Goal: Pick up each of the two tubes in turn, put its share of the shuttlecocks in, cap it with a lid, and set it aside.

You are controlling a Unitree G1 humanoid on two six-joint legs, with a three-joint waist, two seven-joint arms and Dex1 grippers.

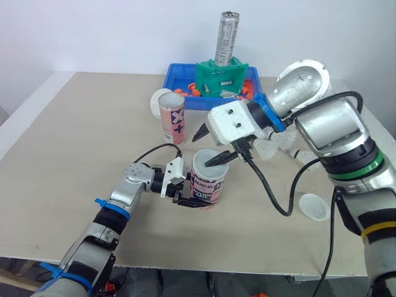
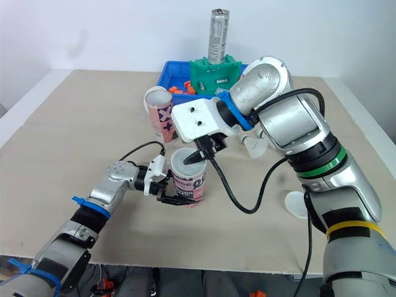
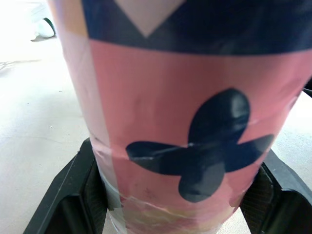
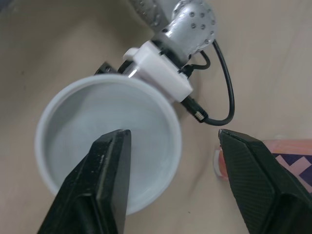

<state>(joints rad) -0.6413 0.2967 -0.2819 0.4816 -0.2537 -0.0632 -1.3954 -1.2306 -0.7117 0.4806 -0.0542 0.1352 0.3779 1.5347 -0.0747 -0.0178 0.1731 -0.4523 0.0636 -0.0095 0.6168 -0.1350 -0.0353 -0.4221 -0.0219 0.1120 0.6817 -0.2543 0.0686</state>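
1. Left gripper (image 1: 187, 200): my jaws are clamped on the lower body of the pink tube (image 1: 207, 184), one finger on each side. The tube stands upright on the table (image 1: 74, 142).
2. No lid sits on the top of this tube.
3. Right gripper (image 4: 173, 137): my jaws are spread and hold nothing. One finger is over the held tube's open top; the other is outside its rim. I cannot tell whether either touches it.
4. The second tube (image 1: 172, 117) stands upright near the blue bin (image 1: 176, 77).
5. Shuttlecocks (image 1: 269, 148) and a loose lid (image 1: 313, 207) lie to my right.
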